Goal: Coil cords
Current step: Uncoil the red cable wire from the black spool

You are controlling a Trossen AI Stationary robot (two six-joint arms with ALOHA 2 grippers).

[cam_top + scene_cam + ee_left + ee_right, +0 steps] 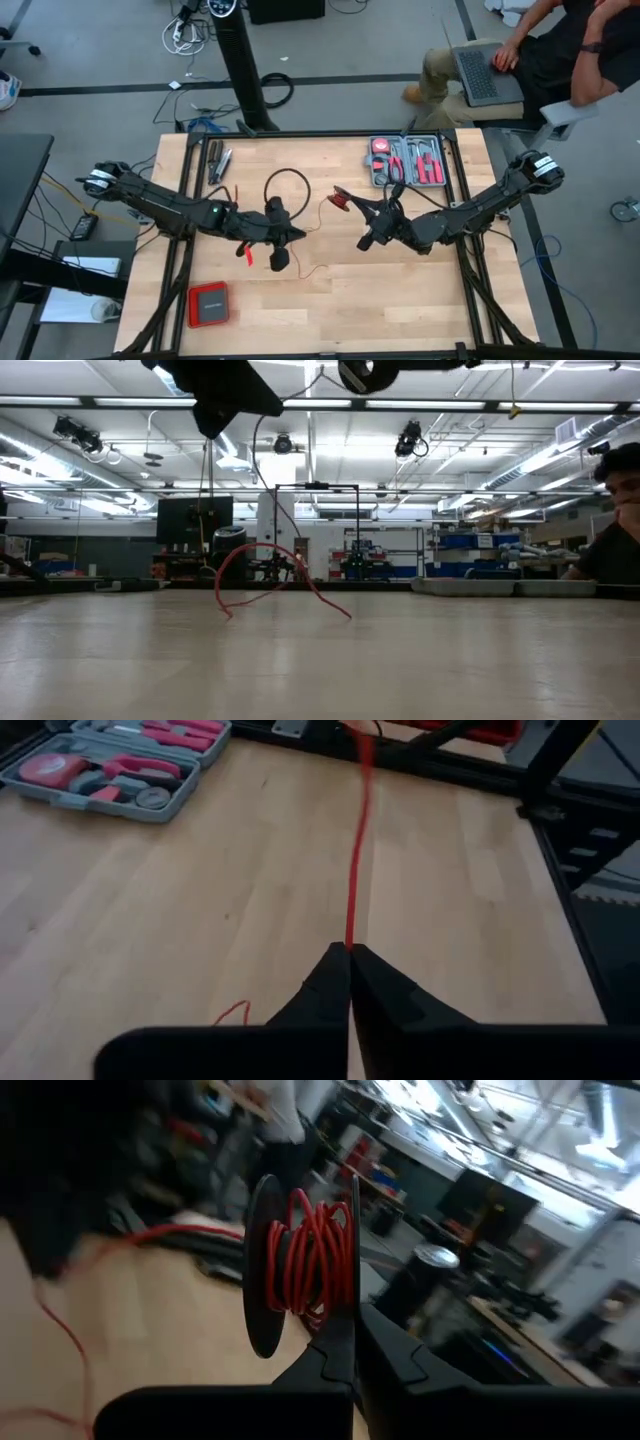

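Note:
The cord is a thin red wire, partly wound on a small black-flanged spool, seen in the high view at the table's middle. My right gripper is shut on that spool and holds it above the table. From the spool a strand runs to my left gripper, which is shut on it just left of the spool. The rest of the cord lies in loose curves on the wood. My left gripper pinches a single strand of the red cord between its two fingertips. The strand leaves the tips in a slack curve toward the spool, raised off the table. My right gripper pinches the rim of one of the spool's black flanges between its fingers. The fingers lie about level. The spool is lifted clear, its axis roughly level, with red turns showing between the flanges.
A grey tool tray stands at the far right of the table, a flat red box near the front left, a black cable loop and loose tools at the far side. A person with a laptop sits beyond the far right corner.

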